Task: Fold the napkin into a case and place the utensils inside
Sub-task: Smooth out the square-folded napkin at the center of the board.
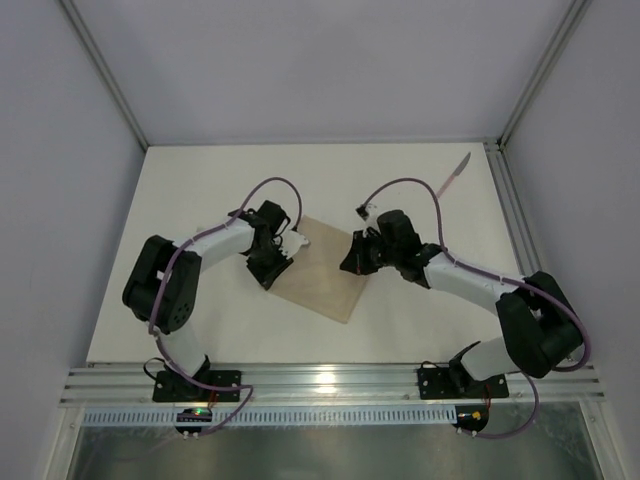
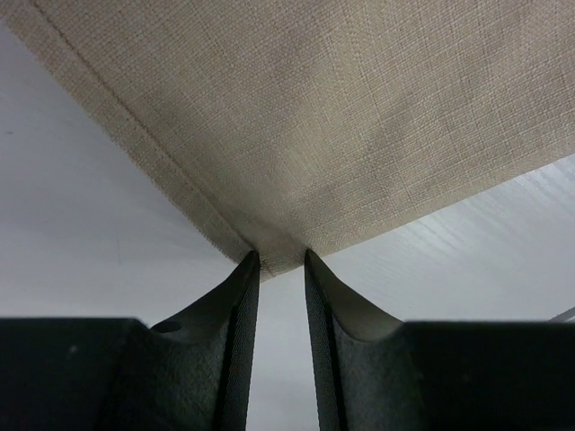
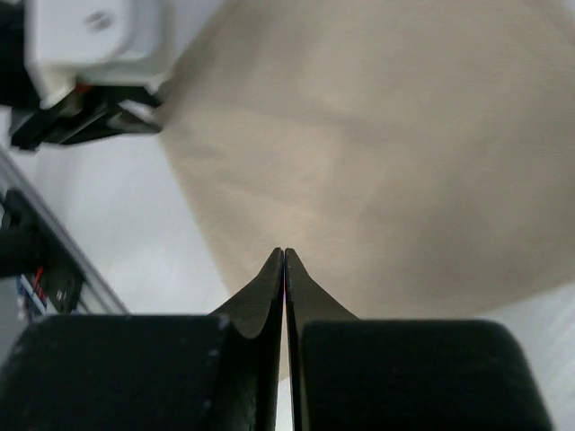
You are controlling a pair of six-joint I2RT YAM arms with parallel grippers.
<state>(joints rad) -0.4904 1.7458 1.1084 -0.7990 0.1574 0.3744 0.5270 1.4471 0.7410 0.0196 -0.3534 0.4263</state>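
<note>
The beige napkin [image 1: 322, 275] lies flat in the middle of the table, turned like a diamond. My left gripper [image 1: 270, 280] is at its near-left corner. In the left wrist view the two fingers stand a little apart with that hemmed corner [image 2: 280, 260] at their tips [image 2: 249, 265]. My right gripper [image 1: 352, 265] is at the napkin's right edge, shut. Its tips [image 3: 284, 256] are down over the cloth [image 3: 377, 162], and they do not pinch it. A knife [image 1: 455, 172] with a pinkish handle lies at the far right of the table, away from both grippers. No case shows.
A metal rail [image 1: 505, 210] runs along the table's right side next to the knife. Grey walls close the table in on the left, far and right sides. The left arm's white wrist part [image 3: 94, 40] shows at the top left of the right wrist view.
</note>
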